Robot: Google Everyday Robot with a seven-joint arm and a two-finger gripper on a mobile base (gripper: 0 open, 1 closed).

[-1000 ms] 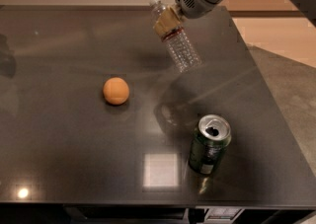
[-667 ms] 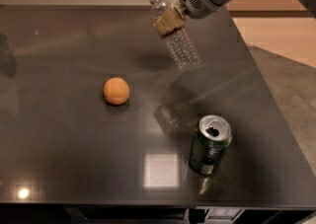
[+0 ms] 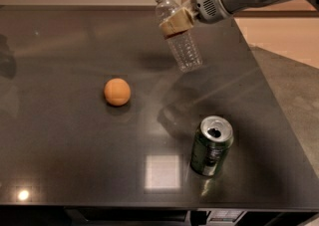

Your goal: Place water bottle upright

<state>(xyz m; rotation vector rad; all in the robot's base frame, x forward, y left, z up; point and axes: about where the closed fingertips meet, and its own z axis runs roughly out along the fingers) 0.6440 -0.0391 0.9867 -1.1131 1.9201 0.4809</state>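
Note:
The water bottle (image 3: 182,43) is a small clear ribbed plastic bottle with a white cap. It hangs in the air above the dark table (image 3: 60,135), tilted with its cap up and to the left. My gripper (image 3: 175,22) comes in from the upper right and is shut on the bottle just below the neck, its tan fingers (image 3: 172,25) wrapped around it. The bottle's base is off the table surface.
An orange ball (image 3: 117,91) lies left of centre on the table. An open green drink can (image 3: 212,146) stands upright near the front right. The table's right edge runs diagonally beside a grey floor (image 3: 294,95).
The gripper and the bottle have risen slightly and shifted a little away. The bottle is somewhat more upright. The ball and the can have not moved.

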